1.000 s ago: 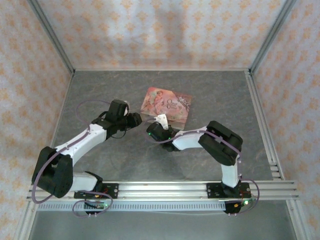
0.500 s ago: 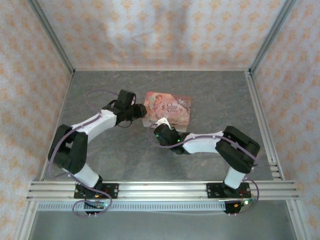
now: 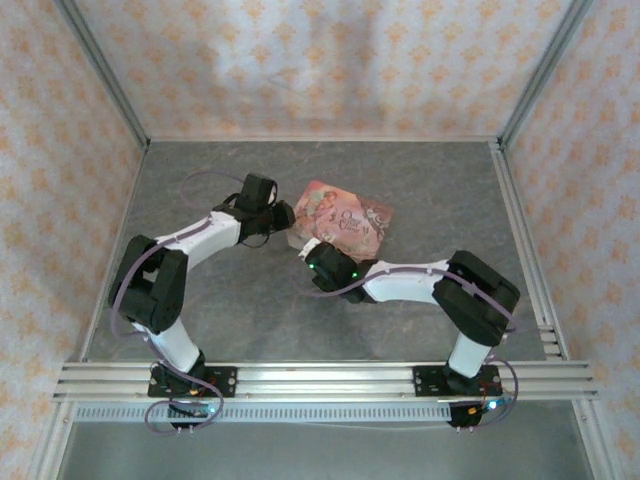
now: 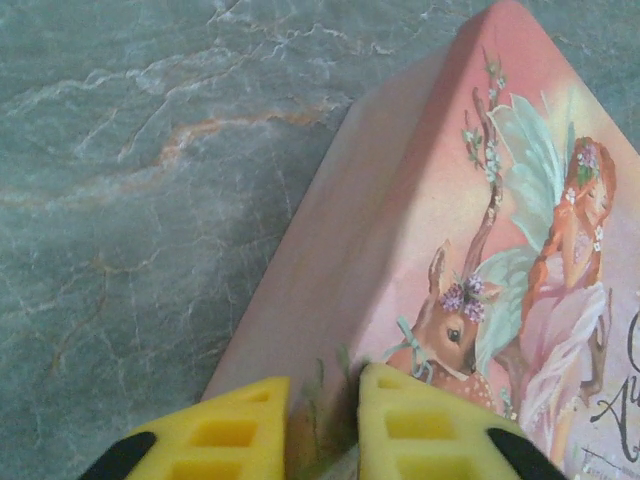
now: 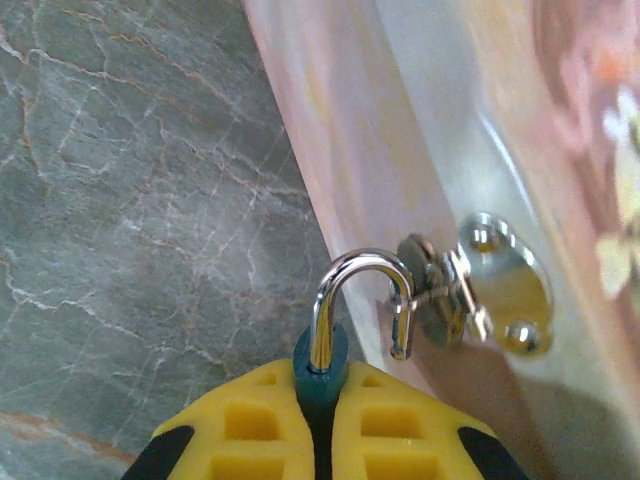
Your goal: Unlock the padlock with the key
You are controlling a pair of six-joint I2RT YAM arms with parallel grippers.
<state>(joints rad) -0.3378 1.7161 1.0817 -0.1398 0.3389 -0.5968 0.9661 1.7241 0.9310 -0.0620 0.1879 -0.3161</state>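
The right tool (image 5: 320, 405) is clamped on the padlock (image 5: 322, 372), gripping its blue body. The shackle (image 5: 355, 265) stands open, its free end just beside the silver hasp (image 5: 495, 290) on the pink box (image 5: 340, 170). The left tool (image 4: 322, 395) is closing at that box's edge on the grey bench (image 4: 120, 200).

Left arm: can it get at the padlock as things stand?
Probably not. The left gripper is part open against an edge of the pink box, and the padlock is pinched in the right gripper beside the hasp, body mostly covered.
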